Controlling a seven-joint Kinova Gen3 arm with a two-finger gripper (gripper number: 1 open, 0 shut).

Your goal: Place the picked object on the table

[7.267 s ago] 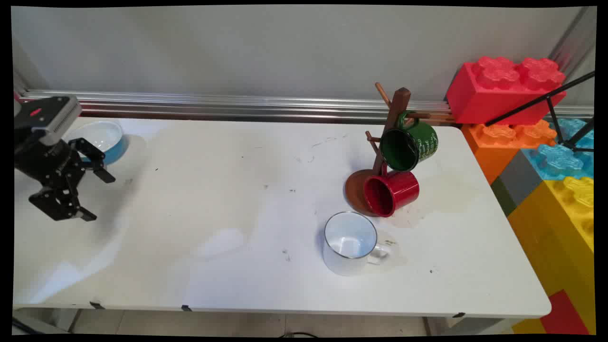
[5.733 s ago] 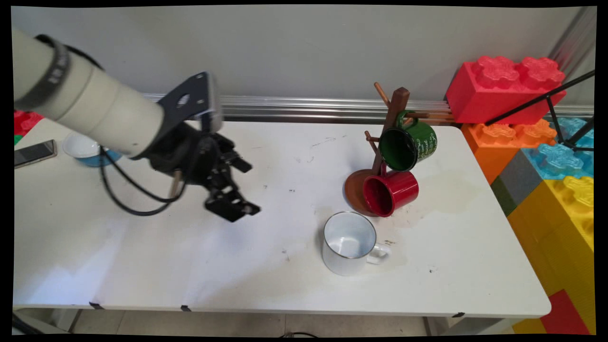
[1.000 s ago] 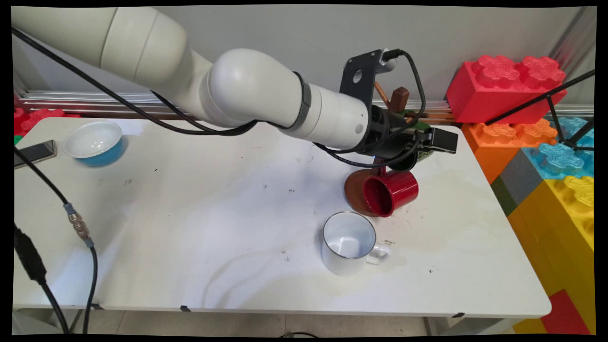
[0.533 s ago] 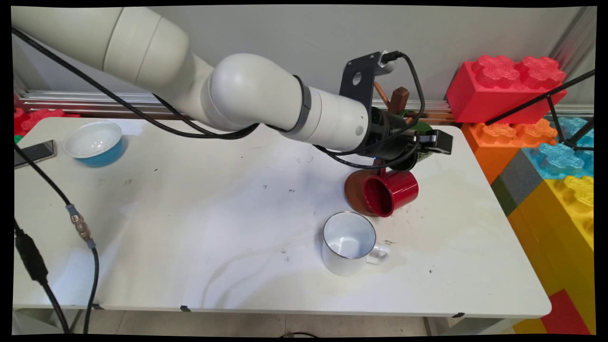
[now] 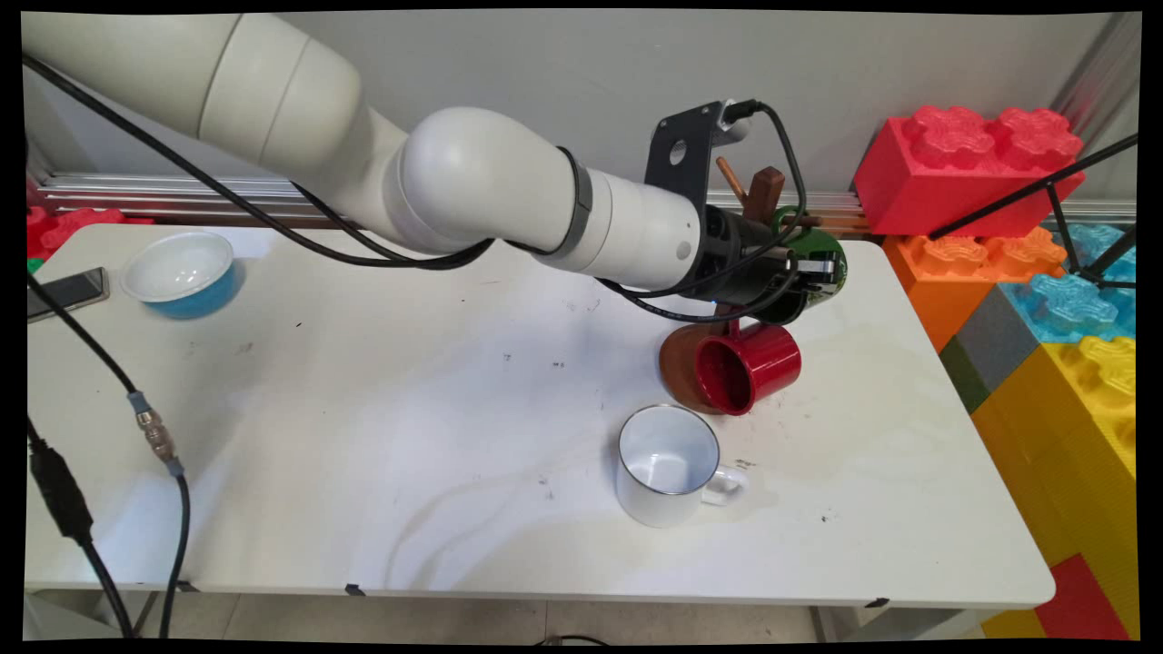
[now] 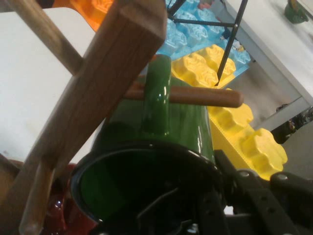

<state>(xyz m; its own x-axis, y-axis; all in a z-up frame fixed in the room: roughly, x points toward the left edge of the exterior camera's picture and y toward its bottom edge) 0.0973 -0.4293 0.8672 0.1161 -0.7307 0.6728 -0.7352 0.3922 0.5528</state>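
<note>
At the near side of the white table (image 5: 363,490) stands a white enamel mug (image 5: 668,465) with a thin dark rim, upright, open mouth up and nothing inside, its handle turned to the picture's right. Just behind it a glossy red mug (image 5: 748,365) hangs on its side from a low peg of the wooden mug tree (image 5: 766,189), mouth facing the camera, in front of the tree's round brown base (image 5: 680,363). Above the red one, a dark green mug (image 5: 825,257) with pale lettering hangs from a higher peg, and the black gripper (image 5: 804,277) is closed on its wall near the rim, one finger on the outside and the other apparently inside the mouth.

The hand view shows what the main view hides: the green mug's smooth, shiny handle (image 6: 157,95) looped over a round wooden peg (image 6: 200,96), the square trunk crossing in front, and the mug's dark, empty interior. A black finger (image 6: 230,171) lies against the rim.

Far left, a blue bowl (image 5: 184,273), white inside and empty, sits beside a dark phone (image 5: 65,292). Large studded plastic blocks (image 5: 968,168) in red, orange, blue and yellow are stacked off the table's right end.
</note>
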